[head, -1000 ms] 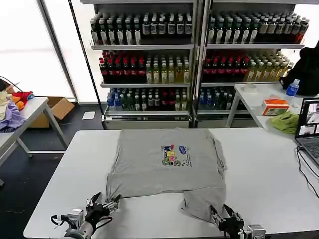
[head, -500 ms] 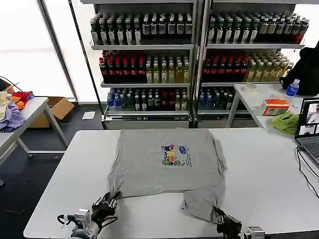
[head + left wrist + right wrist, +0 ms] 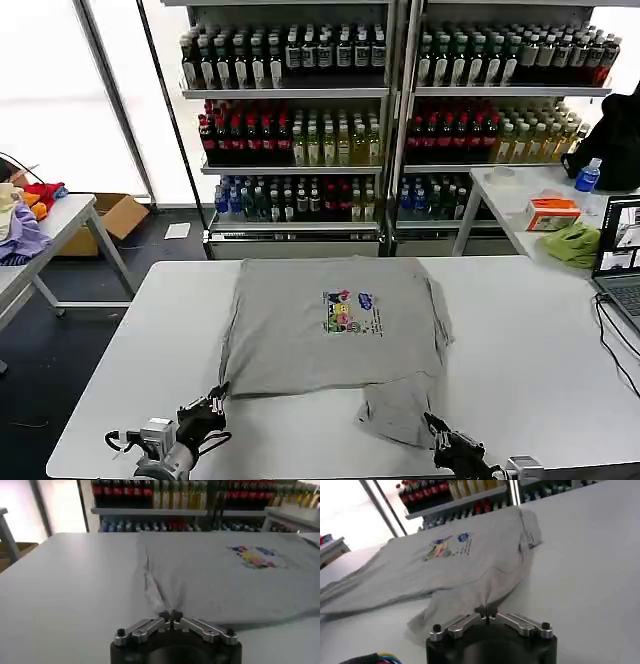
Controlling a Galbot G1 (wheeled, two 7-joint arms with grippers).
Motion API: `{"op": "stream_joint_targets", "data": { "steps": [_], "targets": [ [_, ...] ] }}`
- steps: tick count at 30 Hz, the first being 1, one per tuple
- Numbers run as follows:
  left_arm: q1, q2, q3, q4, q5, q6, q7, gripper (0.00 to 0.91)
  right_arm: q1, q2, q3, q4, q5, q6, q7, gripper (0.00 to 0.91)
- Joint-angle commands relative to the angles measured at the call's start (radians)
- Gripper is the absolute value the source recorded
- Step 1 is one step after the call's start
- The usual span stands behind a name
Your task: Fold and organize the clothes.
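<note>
A light grey short-sleeved shirt with a small multicoloured chest print lies spread on the white table. At its near left corner my left gripper is shut on the hem; the left wrist view shows a ridge of the shirt running into the closed left gripper. My right gripper is shut on a bunched flap of cloth at the near right. In the right wrist view that flap of the shirt is pinched in the right gripper.
A laptop and its cables sit at the table's right edge. Behind stand bottle shelves. A side table at the right holds a lime-green cloth and an orange box. Coloured fabrics lie on a left table.
Both grippers have stayed near the table's front edge, the left one closing in on the hem. The shirt's near edge now lies straighter and the flap at the near right is smaller.
</note>
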Motion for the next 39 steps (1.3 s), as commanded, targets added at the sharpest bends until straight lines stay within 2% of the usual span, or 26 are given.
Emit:
{"op": "stream_joint_targets", "data": {
  "steps": [1, 9, 12, 14, 15, 16, 20, 25, 33, 34, 36, 37, 38, 39],
  "targets": [
    [0.211, -0.007, -0.116, -0.187, -0.022, 0.032, -0.009, 0.000, -0.149, -0.020, 0.050, 0.106, 0.045, 0.007, -0.010, 0.000],
    [0.323, -0.043, -0.152, -0.279, -0.001, 0.055, -0.004, 0.000, -0.253, -0.030, 0.059, 0.146, 0.050, 0.053, -0.018, 0.000],
    [0.293, -0.033, -0.136, -0.254, -0.003, 0.052, 0.000, 0.000, -0.212, -0.020, 0.032, 0.112, 0.032, 0.050, -0.002, 0.000],
    [0.269, -0.025, -0.127, -0.240, -0.009, 0.052, 0.003, 0.000, -0.187, -0.016, 0.025, 0.096, 0.018, 0.026, 0.030, 0.000],
    [0.260, -0.020, -0.127, -0.234, -0.015, 0.052, 0.004, 0.000, -0.173, -0.014, 0.022, 0.088, 0.014, 0.022, 0.050, 0.605],
    [0.254, -0.016, -0.127, -0.232, -0.020, 0.052, 0.004, 0.000, -0.171, -0.013, 0.022, 0.086, 0.008, 0.017, 0.052, 0.907],
    [0.242, -0.006, -0.129, -0.222, -0.032, 0.053, 0.004, 0.000, -0.110, -0.002, 0.015, 0.046, -0.099, -0.011, 0.086, 0.907],
    [0.232, -0.011, -0.120, -0.207, -0.031, 0.052, 0.006, 0.000, -0.053, 0.012, -0.045, 0.006, -0.108, -0.035, 0.122, 0.907],
    [0.221, -0.014, -0.118, -0.200, -0.035, 0.049, 0.007, 0.000, 0.105, 0.051, -0.199, -0.054, -0.122, -0.065, 0.160, 0.907],
    [0.221, -0.014, -0.118, -0.199, -0.034, 0.049, 0.007, 0.000, 0.119, 0.052, -0.213, -0.058, -0.124, -0.072, 0.160, 0.856],
    [0.220, -0.015, -0.118, -0.198, -0.037, 0.049, 0.009, 0.000, 0.143, 0.053, -0.235, -0.071, -0.123, -0.083, 0.170, 0.584],
    [0.218, -0.016, -0.118, -0.197, -0.038, 0.048, 0.009, 0.000, 0.151, 0.053, -0.242, -0.081, -0.124, -0.082, 0.168, 0.191],
    [0.216, -0.016, -0.117, -0.195, -0.038, 0.048, 0.009, 0.000, 0.156, 0.052, -0.247, -0.088, -0.124, -0.080, 0.166, 0.000],
    [0.213, -0.018, -0.117, -0.194, -0.038, 0.048, 0.009, 0.000, 0.157, 0.052, -0.250, -0.092, -0.123, -0.080, 0.167, 0.000]
  ]
}}
